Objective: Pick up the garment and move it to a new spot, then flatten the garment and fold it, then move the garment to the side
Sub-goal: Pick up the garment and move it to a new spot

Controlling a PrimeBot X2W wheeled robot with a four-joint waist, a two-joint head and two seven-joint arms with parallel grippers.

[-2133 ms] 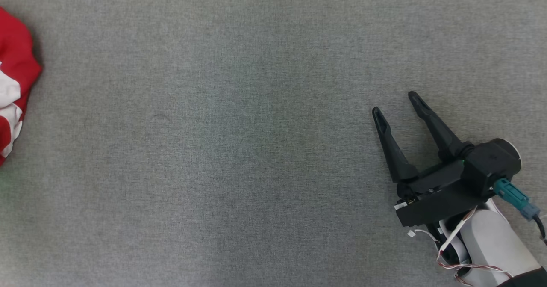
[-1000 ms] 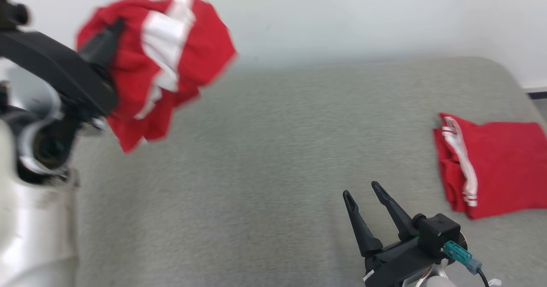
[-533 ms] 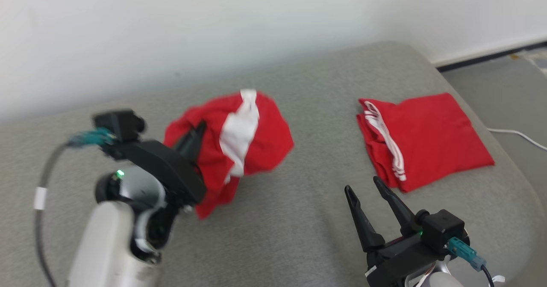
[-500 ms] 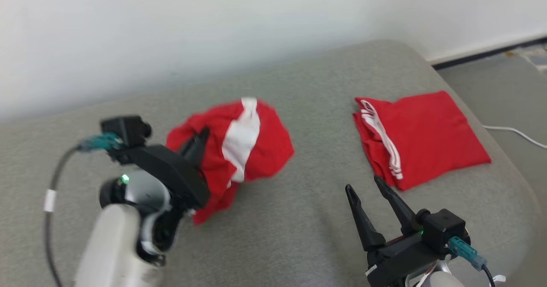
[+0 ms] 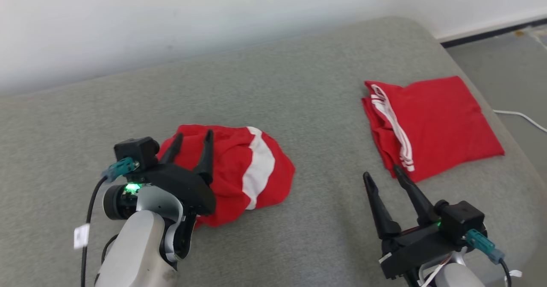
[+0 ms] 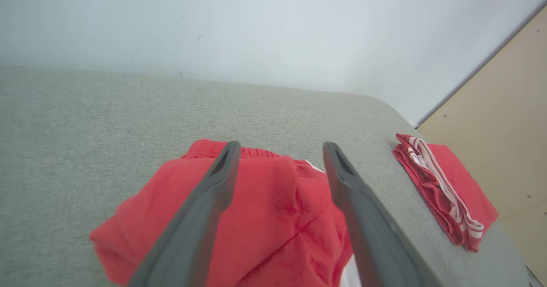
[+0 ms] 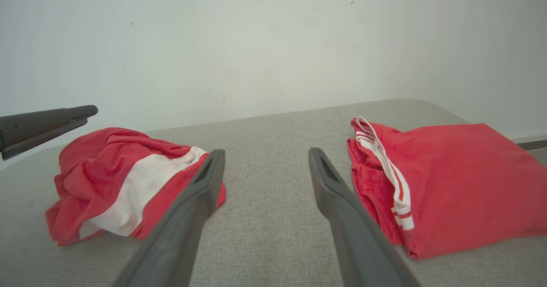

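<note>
Grey padded surface [image 5: 299,86], crumpled garment [image 5: 239,171] under wide left tool [image 5: 193,135], right tool [image 5: 382,170] wide, empty, folded garment [image 5: 440,116] nearby.

Left tool [image 5: 193,136] and right tool [image 5: 382,172] both point forward (each pair of fingers spread apart).

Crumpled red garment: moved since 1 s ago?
Yes, downward. Against the folded garment, the crumpled garment hung higher; now it lies on the grey surface, to that garment's left.

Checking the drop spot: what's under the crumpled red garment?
Grey padded surface shows all around the crumpled garment, so it rests on that. Its folds hide anything beneath. The open left gripper is above it.
</note>
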